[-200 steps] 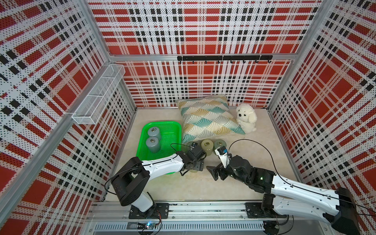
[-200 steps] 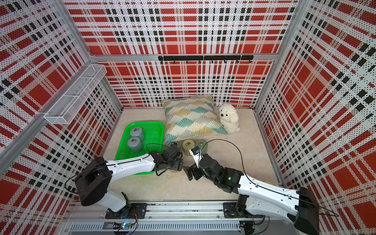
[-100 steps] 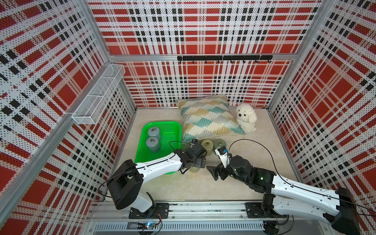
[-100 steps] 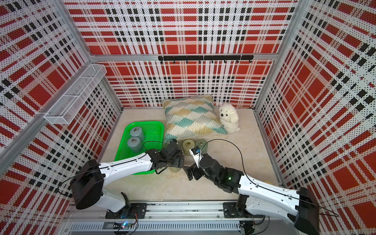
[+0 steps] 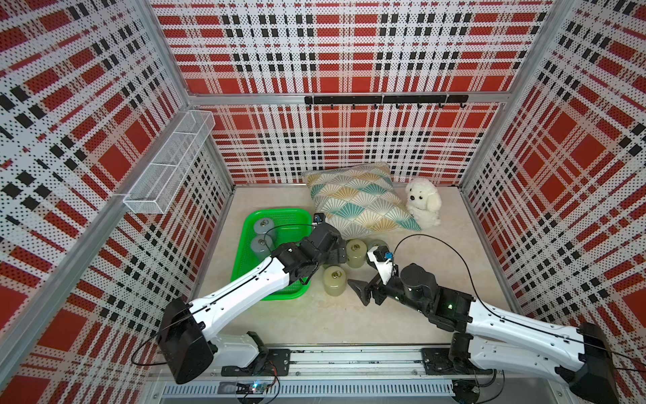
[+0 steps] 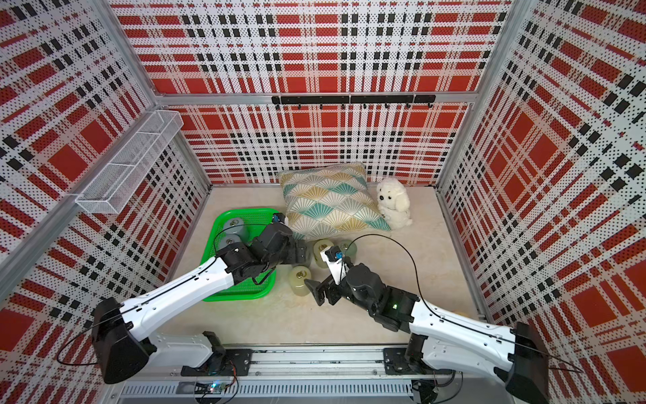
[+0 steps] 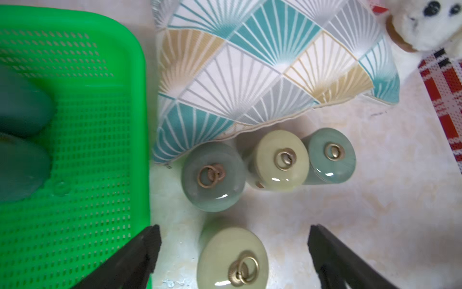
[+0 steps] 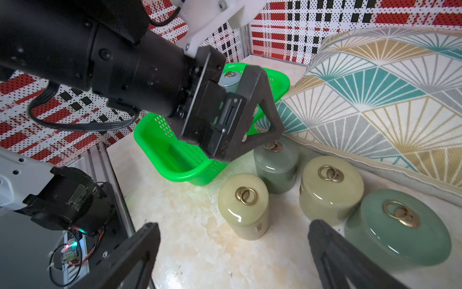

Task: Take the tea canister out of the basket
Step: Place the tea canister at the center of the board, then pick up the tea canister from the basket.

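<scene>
Now, two canisters (image 5: 264,225) in basket (image 5: 279,212).

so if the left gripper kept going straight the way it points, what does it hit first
Most likely the nearer pale green canister, framed by the open left gripper in the left wrist view. The grey-green canister lies just beyond; depth is unclear.

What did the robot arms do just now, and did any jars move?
The left tool opened fully and lifted off the pale canister, leaving it standing on the table beside the basket; that arm's elbow pulled back toward the front. The right tool rose slightly; the two grey canisters in the basket, the pillow and the toy dog stayed put.
</scene>
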`<state>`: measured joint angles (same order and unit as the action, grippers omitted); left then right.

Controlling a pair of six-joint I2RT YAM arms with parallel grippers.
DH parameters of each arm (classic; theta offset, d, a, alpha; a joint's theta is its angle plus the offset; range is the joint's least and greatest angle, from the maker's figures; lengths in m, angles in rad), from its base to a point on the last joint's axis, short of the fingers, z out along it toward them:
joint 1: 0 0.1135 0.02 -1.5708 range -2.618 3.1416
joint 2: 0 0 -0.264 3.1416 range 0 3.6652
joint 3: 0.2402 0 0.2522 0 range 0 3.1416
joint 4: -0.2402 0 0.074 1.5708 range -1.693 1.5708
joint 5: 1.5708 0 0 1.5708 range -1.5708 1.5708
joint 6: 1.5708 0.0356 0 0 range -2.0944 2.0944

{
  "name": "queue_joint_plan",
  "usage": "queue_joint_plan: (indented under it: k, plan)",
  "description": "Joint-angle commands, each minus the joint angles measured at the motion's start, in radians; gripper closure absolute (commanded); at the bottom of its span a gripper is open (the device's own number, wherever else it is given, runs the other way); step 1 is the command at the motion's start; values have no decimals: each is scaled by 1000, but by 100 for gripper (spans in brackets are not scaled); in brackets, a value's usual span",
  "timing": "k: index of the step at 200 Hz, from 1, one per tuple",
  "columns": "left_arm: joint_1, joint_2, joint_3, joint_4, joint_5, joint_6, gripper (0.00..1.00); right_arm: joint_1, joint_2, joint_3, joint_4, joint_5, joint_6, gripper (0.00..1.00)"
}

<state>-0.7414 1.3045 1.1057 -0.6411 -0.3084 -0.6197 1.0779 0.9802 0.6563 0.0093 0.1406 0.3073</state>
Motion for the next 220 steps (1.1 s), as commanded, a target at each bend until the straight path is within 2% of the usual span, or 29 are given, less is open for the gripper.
queue_joint_plan:
  k: [1,31,75,105,149,220]
  plan:
    - [85,-60,-4,-31,-32,29,1,7,53,51,118,-38,-41,0]
    - [260,-120,-61,-19,-20,68,1,8,141,66,211,-79,-57,0]
    - [541,-137,-148,31,77,128,1,12,218,53,300,-117,-50,0]
    - [661,-98,-177,71,105,162,1,17,208,17,318,-112,-47,0]
    - [704,-14,-179,123,148,134,0,18,134,-27,314,-99,-31,0]
    - [715,173,-124,156,67,124,1,20,104,-28,276,-108,-11,0]
